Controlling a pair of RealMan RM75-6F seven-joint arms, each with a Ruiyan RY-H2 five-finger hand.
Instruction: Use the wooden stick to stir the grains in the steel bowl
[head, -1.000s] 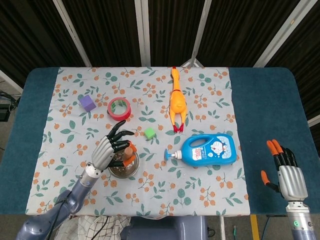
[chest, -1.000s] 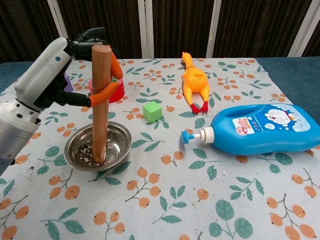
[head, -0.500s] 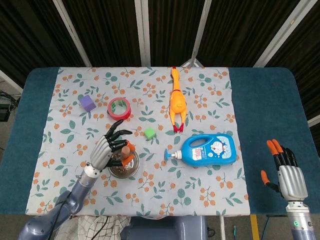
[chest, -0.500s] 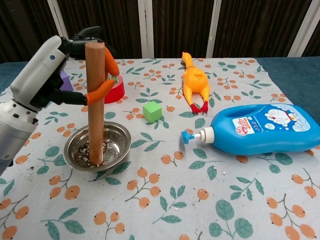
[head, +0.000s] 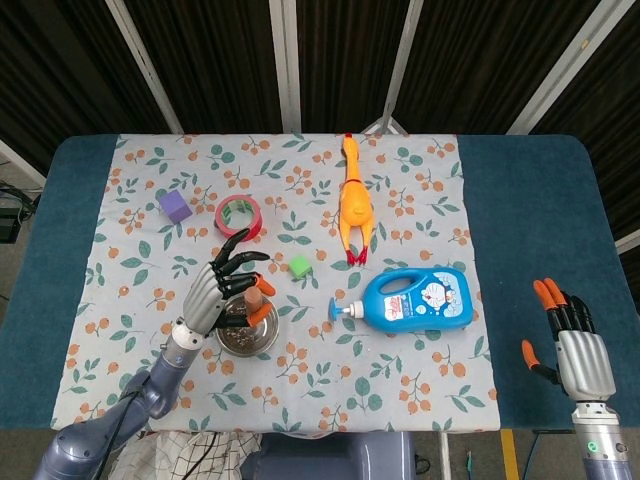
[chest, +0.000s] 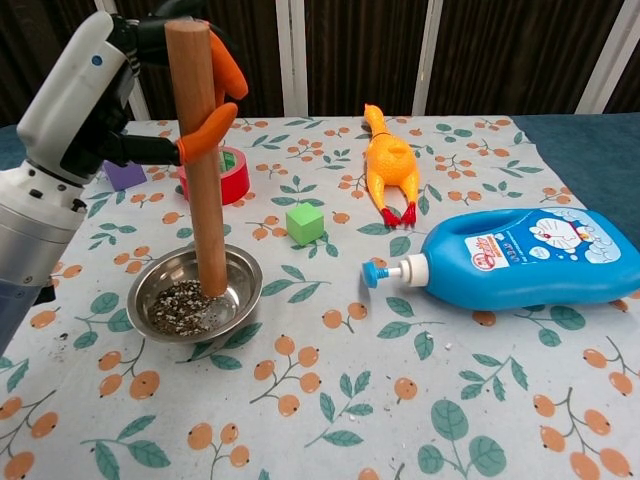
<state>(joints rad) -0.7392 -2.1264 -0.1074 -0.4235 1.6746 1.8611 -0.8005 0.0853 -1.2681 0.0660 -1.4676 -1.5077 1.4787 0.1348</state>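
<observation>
Round wooden stick (chest: 203, 150): near upright, tip just above grey grains (chest: 180, 303) of shallow steel bowl (chest: 245, 277) at cloth's front left. Left hand (chest: 85, 95) pinches it high up. Right hand (head: 577, 352): idle, fingers spread. Risk: high grip levers light bowl, tipping grains out.

A big desk (head: 530, 220) with a dark blue top fills the middle of the room, and a white cloth (head: 420, 180) with little orange fruits and green leaves covers most of it, leaving blue strips bare at 3 o'clock and 9 o'clock. Behind the desk, at 12 o'clock, hangs a dark ribbed wall (head: 340, 60) like a black curtain, with pale metal bars (head: 285, 60) standing and leaning across it. Grey floor (head: 20, 260) shows at the 9 o'clock edge, and the light is soft and even.
</observation>
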